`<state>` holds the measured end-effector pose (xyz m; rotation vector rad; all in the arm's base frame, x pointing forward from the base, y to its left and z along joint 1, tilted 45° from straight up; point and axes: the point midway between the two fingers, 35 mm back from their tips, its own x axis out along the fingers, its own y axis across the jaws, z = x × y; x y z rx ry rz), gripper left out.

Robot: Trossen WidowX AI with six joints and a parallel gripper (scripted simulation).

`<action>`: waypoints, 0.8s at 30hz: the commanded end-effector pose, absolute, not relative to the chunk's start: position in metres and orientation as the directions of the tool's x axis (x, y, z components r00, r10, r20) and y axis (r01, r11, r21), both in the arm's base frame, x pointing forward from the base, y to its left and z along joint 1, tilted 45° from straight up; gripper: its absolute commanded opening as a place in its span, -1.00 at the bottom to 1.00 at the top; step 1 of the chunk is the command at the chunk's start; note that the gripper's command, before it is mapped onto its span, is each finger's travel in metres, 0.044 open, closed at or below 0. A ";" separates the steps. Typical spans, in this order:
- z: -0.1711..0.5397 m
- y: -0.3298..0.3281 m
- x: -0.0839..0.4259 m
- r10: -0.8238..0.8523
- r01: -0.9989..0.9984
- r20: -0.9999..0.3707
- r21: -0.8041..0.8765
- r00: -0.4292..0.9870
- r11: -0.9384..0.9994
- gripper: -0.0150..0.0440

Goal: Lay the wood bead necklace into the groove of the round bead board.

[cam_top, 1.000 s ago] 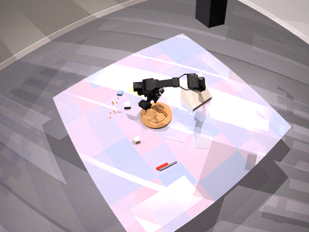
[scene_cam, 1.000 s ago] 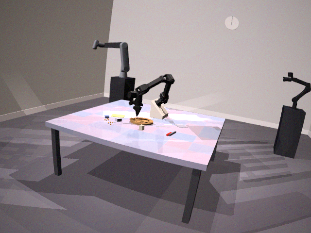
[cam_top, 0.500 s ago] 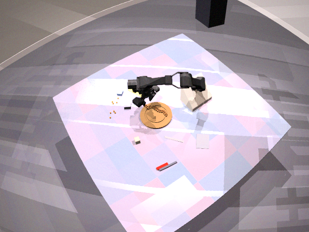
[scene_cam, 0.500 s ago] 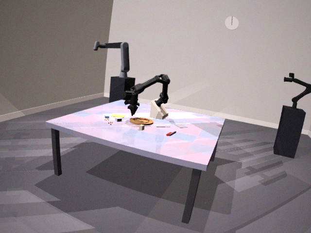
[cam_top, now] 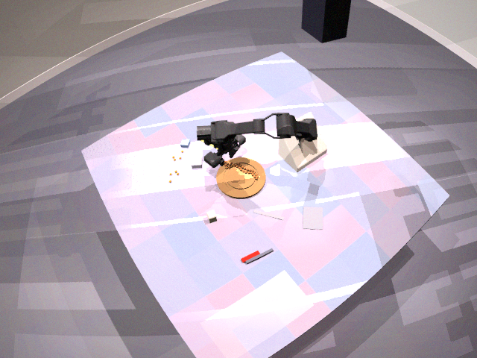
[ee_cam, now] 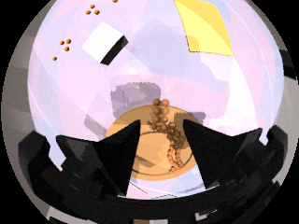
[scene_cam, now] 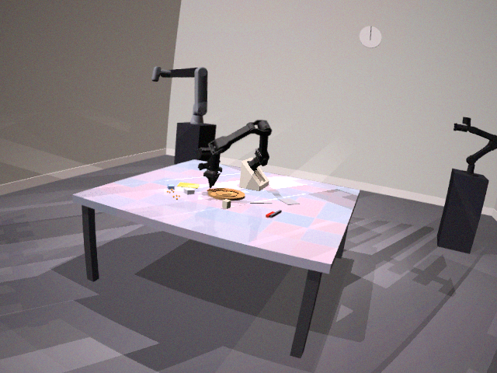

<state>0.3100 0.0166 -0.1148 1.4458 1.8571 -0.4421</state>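
The wood bead necklace point(cam_top: 246, 169) point(ee_cam: 177, 134) lies bunched as a narrow double strand on the round bead board point(cam_top: 231, 189) point(scene_cam: 241, 196) point(ee_cam: 123, 126). It runs from the rim near the gripper across to the far side of the groove ring, not spread round it. Whether any beads sit down in the groove cannot be told. My gripper point(cam_top: 226, 158) point(scene_cam: 210, 186) point(ee_cam: 162, 123) is partly open, pointing down above the board's edge by one end of the necklace. In the wrist view the beads show between and beyond the fingertips, with none gripped.
A white block point(cam_top: 197, 165) point(scene_cam: 189, 191) point(ee_cam: 99, 42), a blue block point(cam_top: 185, 143) point(scene_cam: 171, 186), a yellow sheet point(scene_cam: 187, 185) point(ee_cam: 206, 28) and several loose beads lie beside the board. A cream cube point(cam_top: 211, 216) point(scene_cam: 226, 203) and a red piece point(cam_top: 250, 256) lie across from the arm. A cream wedge point(cam_top: 311, 156) point(scene_cam: 248, 178) stands by the arm.
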 end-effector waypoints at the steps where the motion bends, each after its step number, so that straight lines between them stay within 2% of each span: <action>1: -0.121 0.024 0.305 0.692 0.940 -0.713 0.147 -0.115 0.308 0.36; 14: -0.127 0.030 0.303 0.693 0.940 -0.711 0.144 -0.118 0.308 0.36; 24: -0.126 0.028 0.305 0.690 0.938 -0.715 0.151 -0.114 0.311 -0.49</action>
